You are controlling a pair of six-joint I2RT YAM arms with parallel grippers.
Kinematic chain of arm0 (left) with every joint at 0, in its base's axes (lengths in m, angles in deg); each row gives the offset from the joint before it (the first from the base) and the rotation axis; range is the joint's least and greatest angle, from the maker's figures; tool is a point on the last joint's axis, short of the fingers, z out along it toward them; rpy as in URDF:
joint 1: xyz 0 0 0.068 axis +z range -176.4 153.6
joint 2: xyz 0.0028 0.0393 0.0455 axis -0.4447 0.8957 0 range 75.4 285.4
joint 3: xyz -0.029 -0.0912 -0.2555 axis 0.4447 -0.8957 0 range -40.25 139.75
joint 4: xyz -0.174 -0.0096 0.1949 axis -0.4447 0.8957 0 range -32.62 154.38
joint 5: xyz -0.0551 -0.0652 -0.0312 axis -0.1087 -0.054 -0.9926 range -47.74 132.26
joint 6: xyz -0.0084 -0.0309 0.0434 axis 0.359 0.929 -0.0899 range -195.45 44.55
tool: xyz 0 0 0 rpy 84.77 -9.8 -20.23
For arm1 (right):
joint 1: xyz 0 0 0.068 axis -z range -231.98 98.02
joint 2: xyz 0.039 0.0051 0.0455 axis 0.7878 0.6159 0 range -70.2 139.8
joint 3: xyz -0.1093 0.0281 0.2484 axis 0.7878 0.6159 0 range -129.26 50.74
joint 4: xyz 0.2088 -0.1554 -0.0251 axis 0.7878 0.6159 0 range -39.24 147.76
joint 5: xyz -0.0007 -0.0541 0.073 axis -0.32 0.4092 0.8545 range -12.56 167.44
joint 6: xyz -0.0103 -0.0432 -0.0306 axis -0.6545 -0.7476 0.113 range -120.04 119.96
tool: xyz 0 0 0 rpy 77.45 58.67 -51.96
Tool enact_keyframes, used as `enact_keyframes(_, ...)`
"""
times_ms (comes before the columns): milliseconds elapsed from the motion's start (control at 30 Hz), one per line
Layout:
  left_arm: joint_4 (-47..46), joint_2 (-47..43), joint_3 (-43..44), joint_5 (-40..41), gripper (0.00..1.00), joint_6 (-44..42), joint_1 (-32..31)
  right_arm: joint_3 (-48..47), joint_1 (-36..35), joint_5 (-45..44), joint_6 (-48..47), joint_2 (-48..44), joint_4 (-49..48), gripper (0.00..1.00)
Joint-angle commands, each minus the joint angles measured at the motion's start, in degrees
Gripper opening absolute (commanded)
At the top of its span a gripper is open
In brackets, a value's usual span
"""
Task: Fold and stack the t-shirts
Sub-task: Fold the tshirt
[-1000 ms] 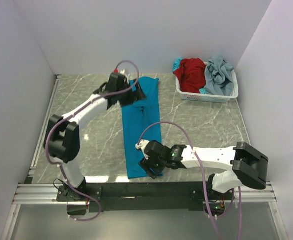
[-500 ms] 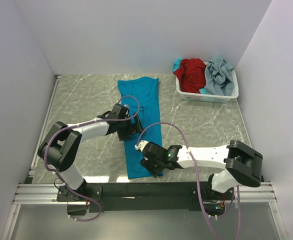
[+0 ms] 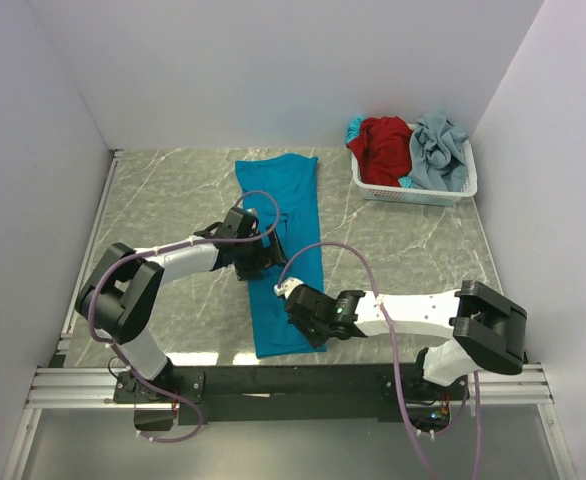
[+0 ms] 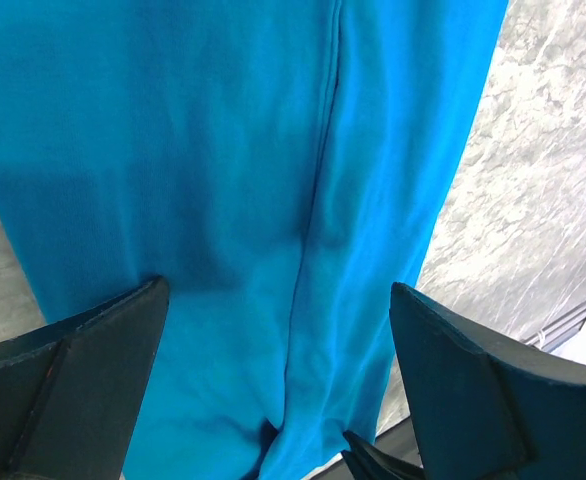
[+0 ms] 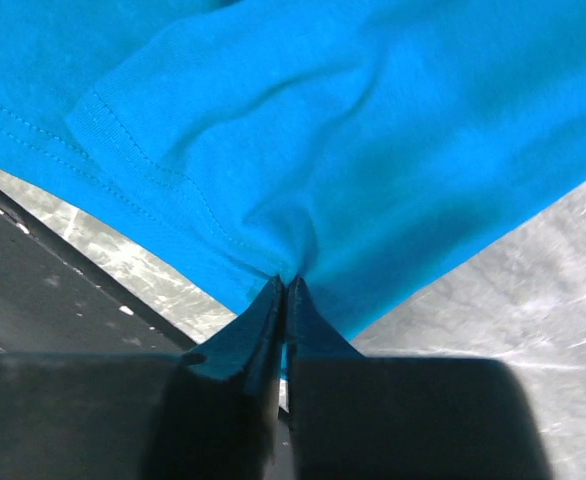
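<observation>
Nearest to you, the right fingers are closed tight on a small pinch of the teal shirt, at the near end of it, close to the stitched hem and just beside the black rail. The bite is thin and takes only a pucker of cloth, so if you lift fast the cloth can slip out; it is also not possible to tell if both layers are caught, and with only the top layer held the fold can open when you carry this end away from you. Please also watch that the fingers do not drag the hem over the rail. A little farther, the left fingers stand wide apart over the middle of the shirt, holding nothing, and I cannot tell if they touch the cloth. If they press down too late or beside the fold line, the long strip can slide on the smooth tabletop and the fold comes out crooked. The shirt lies as a narrow strip from the near edge toward the far wall. At the far right, the red shirt and the grey-blue shirt wait in the white basket, well apart from both arms, so there is no danger for them now.
</observation>
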Motion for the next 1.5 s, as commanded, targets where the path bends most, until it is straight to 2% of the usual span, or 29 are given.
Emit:
enact_keyframes(0,1.8,1.6,0.6,3.4,0.99,-1.1,0.1,0.6,-0.5,-1.0,2.3,-2.6,0.8,0.03)
enact_keyframes(33,1.9,1.7,0.7,3.4,0.99,-1.2,0.1,0.8,-0.5,-0.9,2.7,-3.3,0.8,0.0)
enact_keyframes(433,3.9,3.1,1.8,4.4,0.99,-2.9,0.1,5.7,-0.4,0.6,7.7,-10.1,3.1,0.0)
enact_keyframes(1100,4.3,1.8,2.0,2.2,0.99,-7.0,0.1,10.3,-0.5,0.2,12.4,-14.2,2.1,0.0)
enact_keyframes(1200,4.3,0.2,3.0,0.4,0.99,-7.9,-0.2,9.4,-0.5,0.2,12.5,-15.3,1.0,0.15)
enact_keyframes(1233,5.4,-0.4,3.5,-0.2,0.99,-8.3,-0.4,9.1,-0.5,0.4,12.5,-15.8,0.8,0.3)
enact_keyframes(1267,6.2,-1.7,4.6,-0.3,0.99,-8.9,-0.7,8.4,-0.5,0.3,12.4,-16.3,0.9,0.39)
enact_keyframes(1300,9.0,-4.4,5.7,0.4,0.99,-9.2,-1.3,7.1,-0.5,-1.0,13.1,-18.1,1.8,0.57)
enact_keyframes(1467,13.3,-10.5,4.3,1.5,0.99,-8.0,-1.8,5.7,-0.3,-4.6,15.7,-21.4,4.1,0.7)
